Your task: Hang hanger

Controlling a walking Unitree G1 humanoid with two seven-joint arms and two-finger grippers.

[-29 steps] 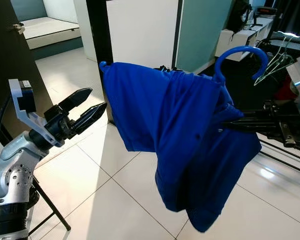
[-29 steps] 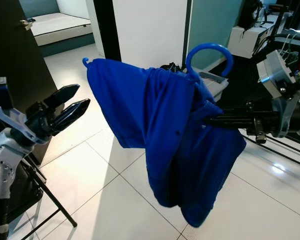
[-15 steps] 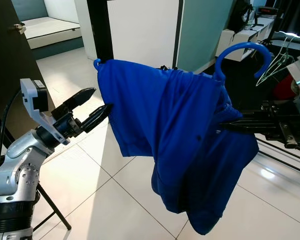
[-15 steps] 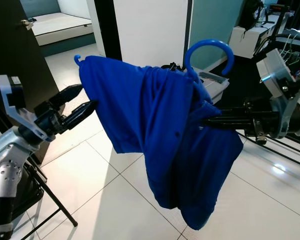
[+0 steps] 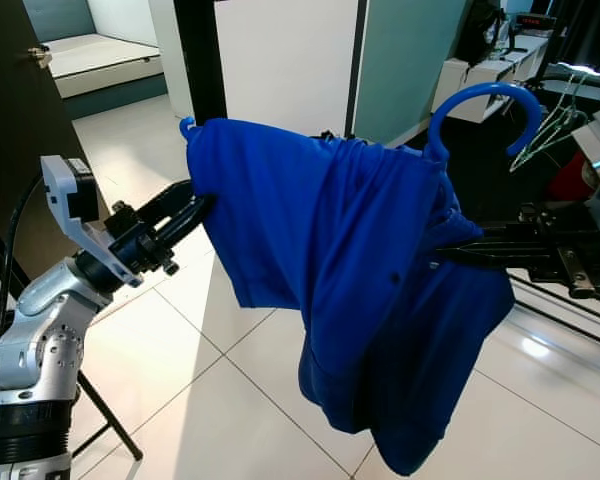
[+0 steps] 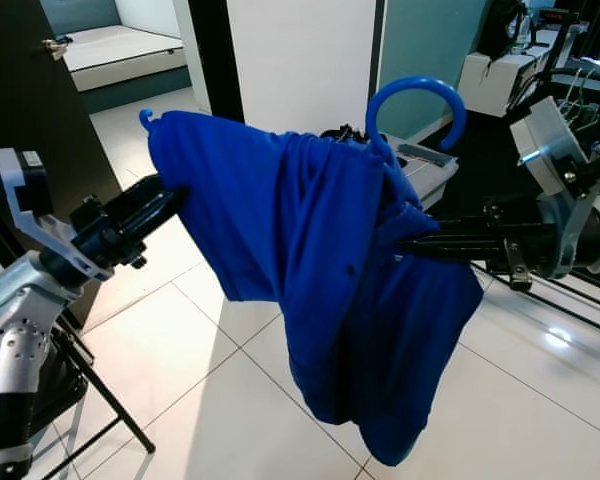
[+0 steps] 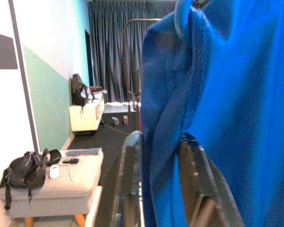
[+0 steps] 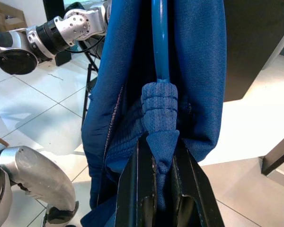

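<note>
A blue shirt [image 5: 320, 260] is draped over a blue plastic hanger whose hook [image 5: 477, 94] stands up at the right. My right gripper [image 5: 442, 252] comes in from the right and is shut on the shirt's collar just below the hook; in the right wrist view the ribbed collar [image 8: 159, 101] is pinched between its fingers [image 8: 132, 189], with the hanger's stem [image 8: 160, 38] beyond. My left gripper [image 5: 192, 205] is shut on the shirt's left shoulder end. A fold of blue fabric [image 7: 163, 156] sits between its fingers [image 7: 130, 175].
A dark door [image 5: 20, 130] stands close on the left, with black stand legs [image 5: 100, 410] beneath my left arm. A clothes rail with wire hangers [image 5: 560, 110] is at the far right. A grey stool with a bag [image 7: 47, 179] sits by the green wall. White tiled floor lies below.
My left gripper moved right to the shirt's left shoulder end and its fingers closed on it. The right gripper kept its hold; the shirt shifted slightly left.
</note>
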